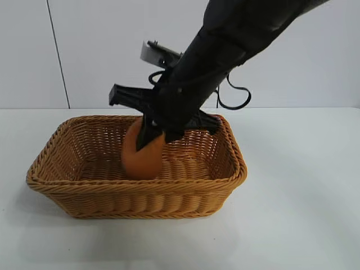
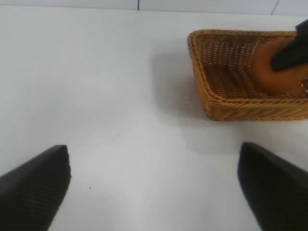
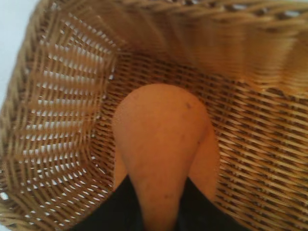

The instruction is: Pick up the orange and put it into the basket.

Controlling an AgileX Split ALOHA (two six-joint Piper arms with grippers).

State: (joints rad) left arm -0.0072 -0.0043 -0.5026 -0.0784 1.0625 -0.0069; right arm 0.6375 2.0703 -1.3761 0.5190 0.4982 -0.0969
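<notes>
The matte dull-orange soft fruit [image 1: 143,157] hangs inside the basket, just above its floor; the rectangular tan woven wicker basket [image 1: 135,197] sits upright at the exterior view's seven o'clock.

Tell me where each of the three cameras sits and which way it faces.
Exterior: outside the rig, facing the table and basket; shows the right arm, its tool shut on the orange.
Left wrist: well above the table, facing the basket; its own open fingers frame the view.
Right wrist: looks down into the basket past its fingers on the orange.
All three share basket and orange.
</notes>
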